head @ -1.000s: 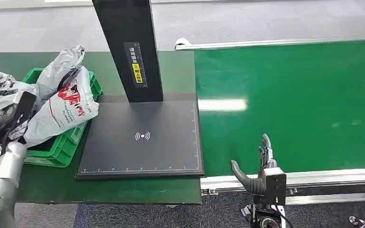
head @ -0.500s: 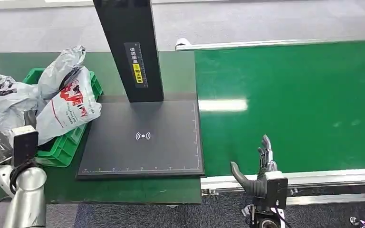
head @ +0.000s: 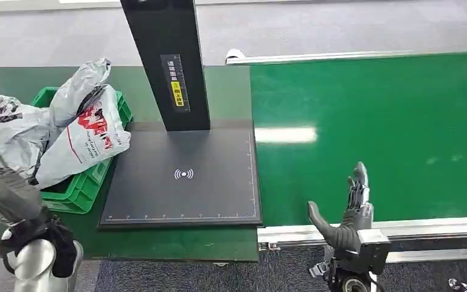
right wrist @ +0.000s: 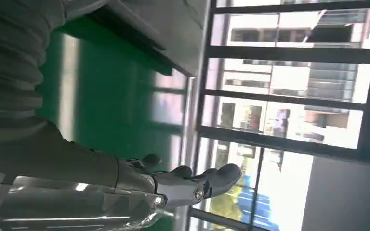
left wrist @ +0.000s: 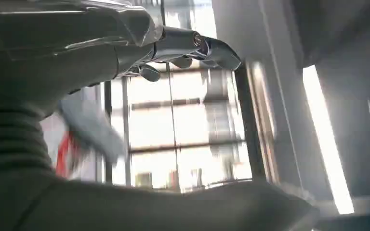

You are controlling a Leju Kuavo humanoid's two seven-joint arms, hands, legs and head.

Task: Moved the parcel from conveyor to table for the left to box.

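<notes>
**A:** Nearest items first, please.

**B:** Left hand [head: 3, 198]; raised above the near left corner of the worktop [head: 176, 246]; fingers spread apart, nothing in them; blurred in the head view; the left wrist view shows the fingers [left wrist: 207, 48] extended and bare. Right hand [head: 346, 210]; raised upright at the near edge of the conveyor [head: 371, 121], over its silver rail [head: 438, 226]; thumb out to one side, fingers straight and apart; holding nothing; the right wrist view agrees.

**A:** And the worktop?

**B:** Dark green surface; black scanner pad [head: 182, 176] lying flat along its right edge, touching the conveyor side; white signal mark at the pad's centre; black post [head: 167, 61] standing at the pad's far edge, with a yellow-and-white label on its face.

**A:** The parcel?

**B:** Parcel [head: 85, 143]; soft grey-white plastic mailer, crumpled, red and black print on its face; lying tilted in the green crate [head: 82, 191] at the left edge of the worktop, its near-right end overhanging the crate rim just beside the pad. Other bags [head: 12, 131] of the same grey plastic heaped with it, one [head: 82, 82] rising toward the far left corner; all touching one another.

**A:** Farthest?

**B:** Green belt, bare, with pale glare streaks; grey floor [head: 340, 27] beyond.
</notes>
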